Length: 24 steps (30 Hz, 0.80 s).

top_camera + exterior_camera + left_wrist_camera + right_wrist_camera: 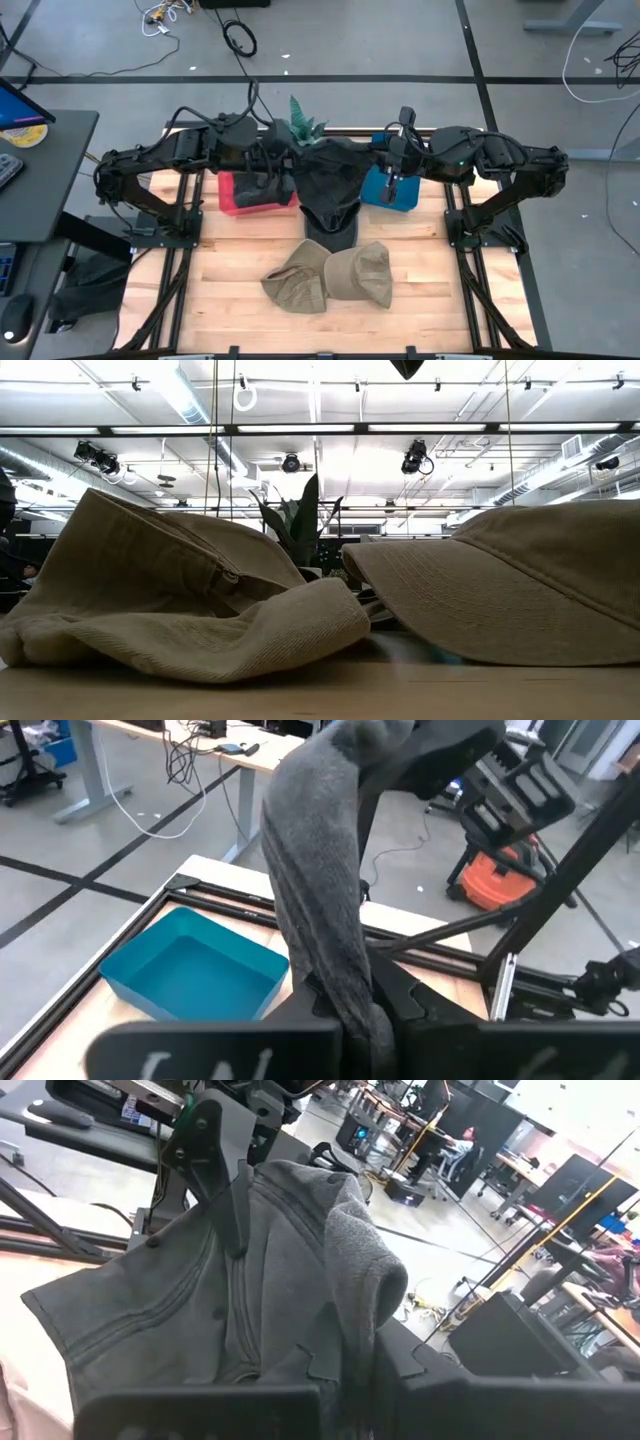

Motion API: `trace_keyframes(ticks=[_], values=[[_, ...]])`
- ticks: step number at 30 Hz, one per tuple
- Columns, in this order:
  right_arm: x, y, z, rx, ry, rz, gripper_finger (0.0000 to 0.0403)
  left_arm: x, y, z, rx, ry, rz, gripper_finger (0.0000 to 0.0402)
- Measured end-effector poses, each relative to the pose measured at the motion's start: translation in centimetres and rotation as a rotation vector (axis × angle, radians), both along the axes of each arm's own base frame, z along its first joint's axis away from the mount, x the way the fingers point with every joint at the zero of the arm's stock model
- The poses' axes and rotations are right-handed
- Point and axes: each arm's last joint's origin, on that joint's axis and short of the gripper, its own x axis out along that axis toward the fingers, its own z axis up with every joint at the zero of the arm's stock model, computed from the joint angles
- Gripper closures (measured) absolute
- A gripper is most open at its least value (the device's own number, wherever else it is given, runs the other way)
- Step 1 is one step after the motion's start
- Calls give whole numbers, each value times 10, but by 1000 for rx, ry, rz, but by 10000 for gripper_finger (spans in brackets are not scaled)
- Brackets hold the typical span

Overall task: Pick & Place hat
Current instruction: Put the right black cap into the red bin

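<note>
A dark grey hat point(326, 182) hangs in the air between my two arms, above the far middle of the table. My left gripper point(287, 162) is shut on its left side and my right gripper point(386, 166) on its right side. In the left wrist view the grey hat point(315, 890) rises as a folded band from my fingers. The right wrist view shows the hat point(230, 1290) spread wide, with the left gripper point(215, 1170) at its far edge. Two khaki hats point(298, 280) point(364, 272) lie on the table's near middle, touching each other. My left gripper pinches a bunched fold of the grey hat's edge point(352, 988) between its two fingers. The cloth stands up from the fingers toward the other arm. The hat is lifted clear of the table. My right gripper pinches the hat's opposite edge point(345, 1342) between its two fingers, in a gathered fold of several layers. The cloth spreads away from the fingers toward the left gripper, fairly taut. The hat is held clear of the table.
A red bin point(250, 196) sits below the left arm and a blue bin point(392, 192) point(195, 970) below the right arm. A green plant point(303, 125) stands at the far edge. In the low view the khaki hats point(180, 605) point(510, 585) fill the foreground.
</note>
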Motion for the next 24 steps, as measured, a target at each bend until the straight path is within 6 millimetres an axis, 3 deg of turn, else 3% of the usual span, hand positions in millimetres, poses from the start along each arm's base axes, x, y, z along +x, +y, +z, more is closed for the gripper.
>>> trace_keyframes(ticks=[3,7,17,24], values=[[0,0,0,15,-2,-4,361,0,0,-1,6,16,-1,390],[0,0,0,35,-10,-11,296,-1,0,-2,44,29,-5,391],[-2,-1,-6,61,36,-48,148,-6,1,-16,319,219,-47,391],[-4,-7,-11,43,82,-107,118,-14,-12,-29,650,408,-256,392]])
